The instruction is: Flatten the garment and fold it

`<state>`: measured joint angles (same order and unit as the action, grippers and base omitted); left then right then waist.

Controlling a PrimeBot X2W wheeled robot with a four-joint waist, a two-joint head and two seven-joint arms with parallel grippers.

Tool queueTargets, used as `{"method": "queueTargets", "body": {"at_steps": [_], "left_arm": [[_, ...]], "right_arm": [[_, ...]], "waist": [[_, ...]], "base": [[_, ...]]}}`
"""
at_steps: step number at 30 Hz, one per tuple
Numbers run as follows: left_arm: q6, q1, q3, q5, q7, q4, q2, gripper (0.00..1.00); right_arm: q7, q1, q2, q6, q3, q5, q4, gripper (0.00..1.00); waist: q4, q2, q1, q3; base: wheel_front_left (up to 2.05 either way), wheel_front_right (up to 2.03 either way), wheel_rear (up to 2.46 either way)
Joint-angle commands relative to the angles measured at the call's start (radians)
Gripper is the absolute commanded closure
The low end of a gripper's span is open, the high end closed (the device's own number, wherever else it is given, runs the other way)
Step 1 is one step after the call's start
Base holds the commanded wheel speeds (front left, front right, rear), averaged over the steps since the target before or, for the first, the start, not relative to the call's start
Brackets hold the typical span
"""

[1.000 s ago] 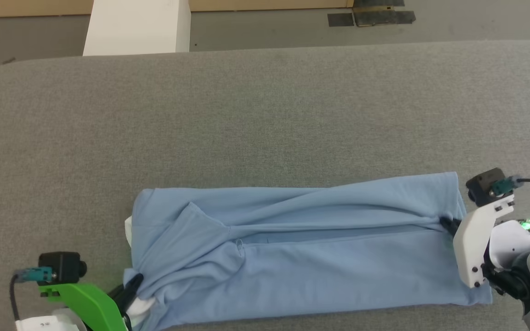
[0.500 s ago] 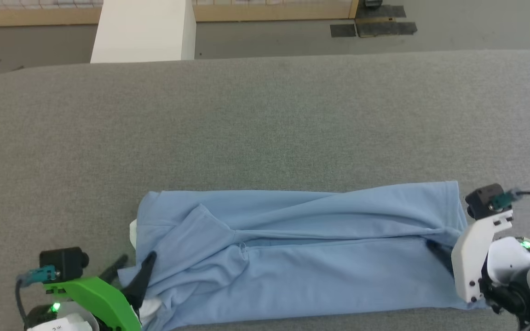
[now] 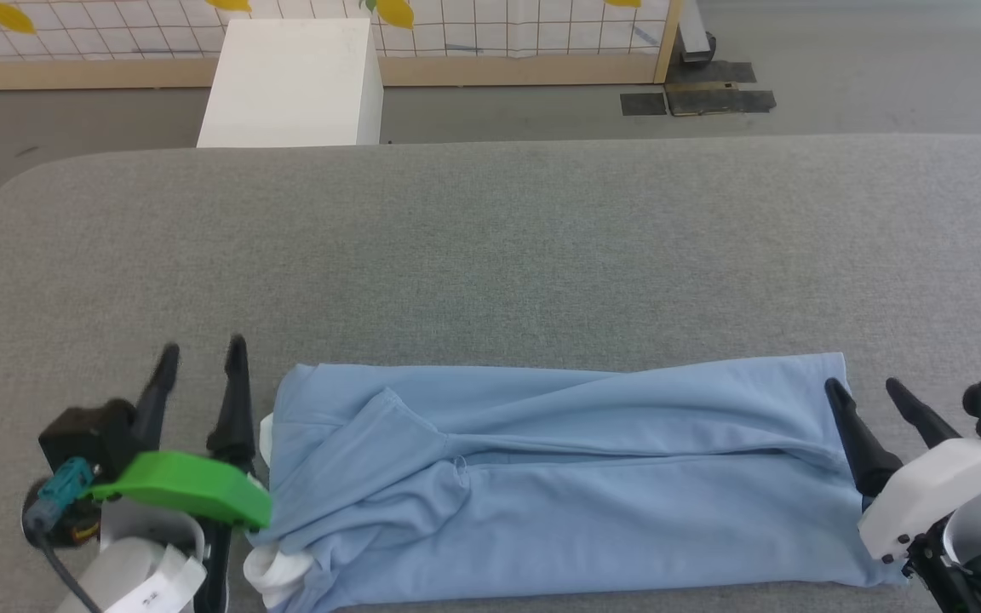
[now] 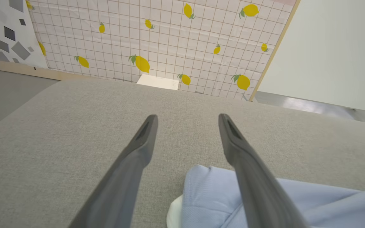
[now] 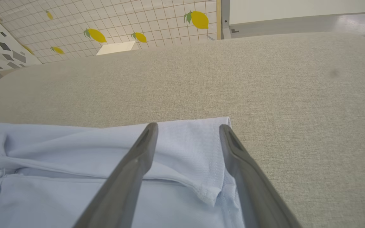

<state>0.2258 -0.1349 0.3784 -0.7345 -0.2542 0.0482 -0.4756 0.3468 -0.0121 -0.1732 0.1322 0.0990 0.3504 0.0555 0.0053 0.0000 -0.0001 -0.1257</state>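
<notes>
Seemingly folded lengthwise, the garment (image 3: 559, 494) lies as a long band along the near edge of the grey table (image 3: 490, 255). The left gripper (image 3: 203, 346) and right gripper (image 3: 862, 385) sit at its two ends, both spread wide and empty, probably placed for a crosswise fold. Its bunched white collar part (image 3: 273, 575) is partly hidden behind the green wrist mount (image 3: 184, 498).

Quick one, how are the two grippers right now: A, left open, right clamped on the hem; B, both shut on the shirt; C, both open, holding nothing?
C: the left gripper and right gripper both show fingers spread apart, nothing pinched; the garment lies loose on the grey surface.
</notes>
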Motion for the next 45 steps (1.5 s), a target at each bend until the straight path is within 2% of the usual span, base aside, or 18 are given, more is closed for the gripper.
{"method": "queueTargets", "body": {"at_steps": [1, 6, 11, 16, 21, 30, 33, 34, 40, 45], "left_arm": [[0.005, -0.022, -0.031, 0.056, -0.007, -0.004, 0.028, 0.0], [-0.037, -0.029, -0.139, 0.231, -0.007, 0.03, 0.129, 0.0], [-0.092, -0.019, -0.227, 0.341, -0.007, 0.045, 0.207, 0.0], [-0.149, -0.007, -0.292, 0.412, -0.007, 0.063, 0.269, 0.0], [-0.195, -0.004, -0.344, 0.458, -0.008, 0.077, 0.315, 0.0], [-0.253, -0.007, -0.406, 0.513, -0.008, 0.099, 0.365, 0.0], [-0.266, -0.008, -0.423, 0.525, -0.008, 0.103, 0.377, 0.0], [-0.27, -0.009, -0.428, 0.528, -0.008, 0.105, 0.38, 0.0], [-0.288, -0.013, -0.454, 0.547, -0.008, 0.118, 0.395, 0.0], [-0.3, -0.015, -0.465, 0.557, -0.008, 0.127, 0.405, 0.0]], "right_arm": [[-0.028, 0.012, 0.022, -0.002, 0.016, -0.016, 0.006, 0.0], [-0.072, -0.003, 0.091, -0.002, 0.079, -0.049, -0.04, 0.0], [-0.035, -0.048, 0.12, -0.002, 0.149, -0.047, -0.132, 0.0], [0.058, -0.108, 0.122, -0.002, 0.192, -0.043, -0.251, 0.0], [0.177, -0.151, 0.123, -0.002, 0.189, -0.092, -0.332, 0.0], [0.421, -0.167, 0.123, -0.002, 0.162, -0.148, -0.385, 0.0], [0.446, -0.167, 0.123, -0.002, 0.16, -0.116, -0.367, 0.89], [0.443, -0.166, 0.123, -0.002, 0.16, -0.118, -0.361, 1.0], [0.369, -0.164, 0.123, -0.002, 0.213, -0.161, -0.326, 1.0], [0.285, -0.171, 0.123, -0.002, 0.329, -0.275, -0.304, 1.0]], "waist": [[0.001, 0.0, 0.0001, 0.0], [-0.009, 0.0, 0.0001, 0.001], [-0.022, 0.0, 0.0001, -0.001], [-0.021, 0.0, 0.0001, -0.008], [-0.012, 0.0, 0.0001, -0.016], [-0.005, 0.0, 0.0001, -0.02], [-0.006, 0.0, 0.0001, -0.022], [-0.006, 0.0, 0.0001, -0.022], [-0.011, 0.0, 0.0001, -0.021], [-0.011, 0.0, 0.0001, -0.019]], "base": [[0.0, 0.0, 0.0], [0.0, 0.0, 0.0], [0.0, 0.0, 0.0], [0.0, 0.0, 0.0], [0.0, 0.0, 0.0], [0.0, 0.0, 0.0], [0.0, 0.0, 0.0], [0.0, 0.0, 0.0], [0.0, 0.0, 0.0], [0.0, 0.0, 0.0]]}}
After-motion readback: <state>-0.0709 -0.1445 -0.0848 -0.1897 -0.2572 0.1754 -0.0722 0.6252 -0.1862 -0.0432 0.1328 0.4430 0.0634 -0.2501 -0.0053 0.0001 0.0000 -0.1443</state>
